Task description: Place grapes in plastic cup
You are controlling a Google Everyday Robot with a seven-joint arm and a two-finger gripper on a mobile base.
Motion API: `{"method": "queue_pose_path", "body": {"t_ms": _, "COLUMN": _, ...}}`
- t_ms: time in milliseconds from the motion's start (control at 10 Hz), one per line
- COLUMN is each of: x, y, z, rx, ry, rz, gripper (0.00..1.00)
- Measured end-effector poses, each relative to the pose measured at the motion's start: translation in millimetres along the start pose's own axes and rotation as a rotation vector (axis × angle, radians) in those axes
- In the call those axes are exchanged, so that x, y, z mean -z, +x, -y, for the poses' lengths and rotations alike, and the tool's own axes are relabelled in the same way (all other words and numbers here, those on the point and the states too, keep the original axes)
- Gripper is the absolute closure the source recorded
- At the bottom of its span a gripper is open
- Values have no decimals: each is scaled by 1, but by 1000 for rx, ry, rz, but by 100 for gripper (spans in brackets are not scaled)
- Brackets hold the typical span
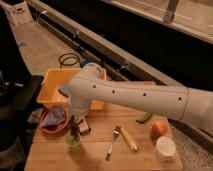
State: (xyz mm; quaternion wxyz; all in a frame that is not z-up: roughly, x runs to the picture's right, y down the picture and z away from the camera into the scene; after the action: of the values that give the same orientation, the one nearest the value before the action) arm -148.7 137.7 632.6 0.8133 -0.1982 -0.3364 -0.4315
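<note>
one bumpy dark bunch of grapes (75, 132) hangs at the gripper (74, 123), over one round translucent green plastic cup (72, 142). i cannot tell the claw's grip.

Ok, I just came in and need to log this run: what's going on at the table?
The robot's one arm reaches down over the wooden table, its hand right above the light-green plastic cup beside the orange bowl. The dark grapes hang at the cup's mouth, under the hand; whether they are let go cannot be told. The fork, orange fruit and white cup lie apart to the side.
</note>
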Motion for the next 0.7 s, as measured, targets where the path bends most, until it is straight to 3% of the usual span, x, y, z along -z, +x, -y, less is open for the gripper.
{"method": "queue_pose_path", "body": {"t_ms": 200, "x": -9, "y": -9, "z": 0, "rx": 8, "ry": 16, "rz": 57, "gripper": 100}}
{"method": "queue_pose_path", "body": {"t_ms": 400, "x": -18, "y": -13, "z": 0, "rx": 9, "ry": 24, "rz": 87, "gripper": 100}}
{"method": "queue_pose_path", "body": {"t_ms": 700, "x": -34, "y": -6, "z": 0, "rx": -16, "ry": 38, "rz": 140, "gripper": 100}}
